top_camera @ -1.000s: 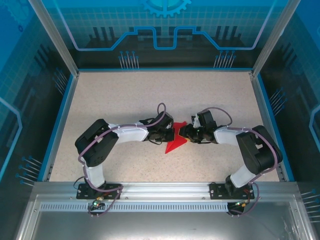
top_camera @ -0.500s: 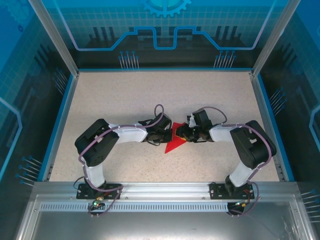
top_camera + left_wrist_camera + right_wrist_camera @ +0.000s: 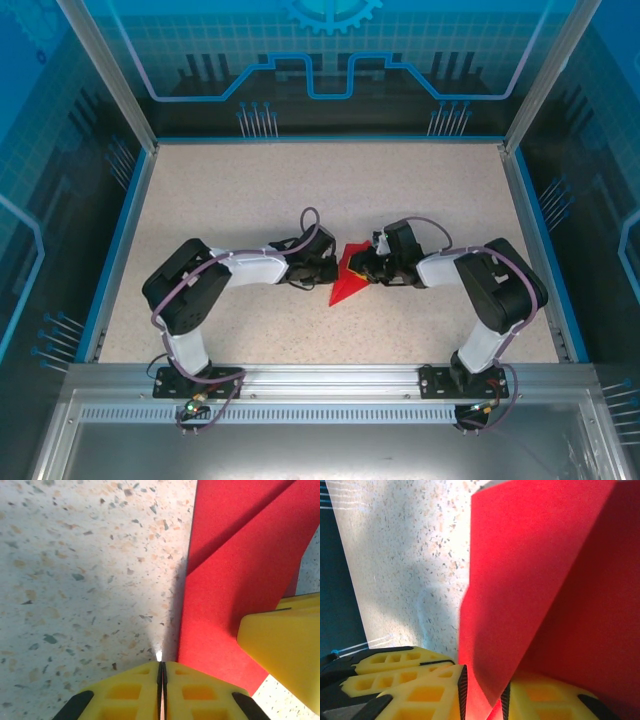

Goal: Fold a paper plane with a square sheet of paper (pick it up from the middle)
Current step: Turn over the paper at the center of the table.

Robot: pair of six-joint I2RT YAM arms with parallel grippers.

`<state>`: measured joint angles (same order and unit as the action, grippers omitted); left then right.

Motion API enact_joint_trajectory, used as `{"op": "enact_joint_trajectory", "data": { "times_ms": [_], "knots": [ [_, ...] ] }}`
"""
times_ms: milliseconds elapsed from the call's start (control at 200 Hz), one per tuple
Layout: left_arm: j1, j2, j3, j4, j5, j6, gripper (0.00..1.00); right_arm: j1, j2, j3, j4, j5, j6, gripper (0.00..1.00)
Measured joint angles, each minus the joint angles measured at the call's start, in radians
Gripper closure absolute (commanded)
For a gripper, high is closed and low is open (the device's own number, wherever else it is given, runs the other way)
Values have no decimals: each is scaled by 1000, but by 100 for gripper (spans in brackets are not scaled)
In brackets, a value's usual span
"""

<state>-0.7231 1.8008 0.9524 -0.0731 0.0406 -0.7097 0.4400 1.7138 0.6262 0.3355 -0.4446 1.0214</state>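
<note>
Top view: the square sheet of paper [image 3: 342, 287], already part-folded, lies near the centre of the desk [image 3: 250, 190] as a narrow wedge. Its long axis runs from about 1 o'clock to 7 o'clock, and its sharp tip points to 7 o'clock. The sheet is bright red, matte and plain. The left wrist view shows it [image 3: 235, 580] with a straight crease running diagonally across the face and a straight left edge lying on the speckled surface. The right wrist view shows one flap [image 3: 530, 570] standing up off the desk, darker red in its own shadow behind. The left tool [image 3: 328, 268] sits at 9 o'clock of the sheet. Its yellow pads are pressed together [image 3: 161, 669] on bare desk just beside the paper's left edge, with nothing between them. The right tool [image 3: 362, 268] sits at 3 o'clock of the sheet, and one of its fingers [image 3: 280, 645] overlaps the red surface. Its jaws straddle the raised flap [image 3: 482, 685], which fills the narrow gap, but whether they pinch it cannot be told. Compared with one second earlier, the right arm has swung toward 9 o'clock, carrying its tool further over the sheet. The red outline has kept nearly the same wedge shape, and the left arm's elbow has shifted slightly outward.
</note>
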Motion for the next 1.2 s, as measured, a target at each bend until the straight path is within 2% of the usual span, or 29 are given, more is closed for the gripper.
{"op": "enact_joint_trajectory", "data": {
  "times_ms": [110, 265, 315, 445, 540, 645, 795, 980, 1200],
  "knots": [
    [8, -19, -8, -2, 0, -6, 77, 1, 2, -4, 14, 7, 20, 81],
    [36, -56, -14, -5, 18, -27, 55, 12, 10, -5, 35, 19, 34, 94],
    [55, -69, -17, -5, 35, -20, 46, 13, 10, -5, 42, 18, 32, 96],
    [117, -111, -27, -10, 92, -13, 23, 13, -5, -8, 56, 12, 21, 96],
    [163, -161, -42, -13, 134, -6, 2, -1, -46, -8, 74, -29, 2, 96],
    [213, -228, -46, -27, 195, 5, 1, -42, -91, 5, 113, -108, -8, 96],
    [265, -299, -46, -3, 342, -28, 1, -111, -116, 52, 183, -235, 19, 95],
    [265, -311, -57, 150, 538, -152, 1, -149, -117, 105, 290, -346, 127, 94],
    [260, -306, -105, 310, 657, -273, 2, -149, -117, 135, 404, -406, 266, 94]
  ]
}}
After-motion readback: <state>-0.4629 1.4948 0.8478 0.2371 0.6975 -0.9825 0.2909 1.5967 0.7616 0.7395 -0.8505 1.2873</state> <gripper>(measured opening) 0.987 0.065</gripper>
